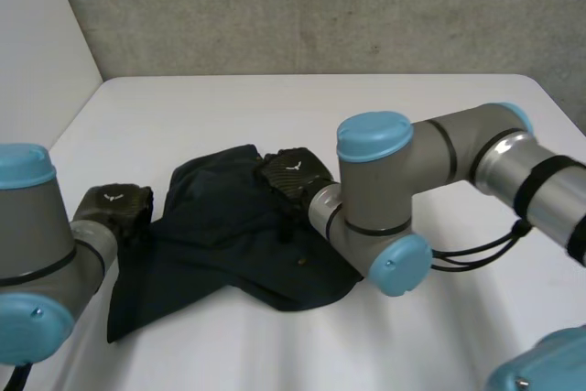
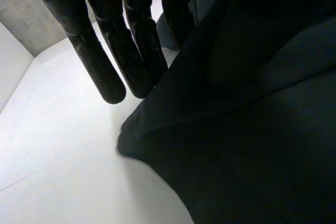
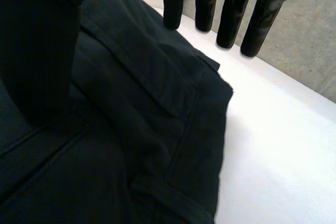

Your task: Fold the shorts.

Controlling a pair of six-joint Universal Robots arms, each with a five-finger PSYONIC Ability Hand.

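Note:
Dark navy shorts (image 1: 229, 244) lie crumpled on the white table (image 1: 385, 116). My left hand (image 1: 114, 208) rests at their left edge. In the left wrist view its fingers (image 2: 100, 61) are straight, and a raised fold of the shorts (image 2: 252, 129) comes up against them. My right hand (image 1: 293, 176) sits at the shorts' far right edge. In the right wrist view its straight fingers (image 3: 231, 14) reach past the far hem of the shorts (image 3: 131, 103) above the table, and its thumb (image 3: 42, 51) hangs over the cloth. Neither hand grips the cloth.
The right arm's wrist (image 1: 375, 199) reaches across the shorts' right side. A grey wall (image 1: 320, 6) stands behind the table. Bare tabletop lies beyond the shorts and to their right.

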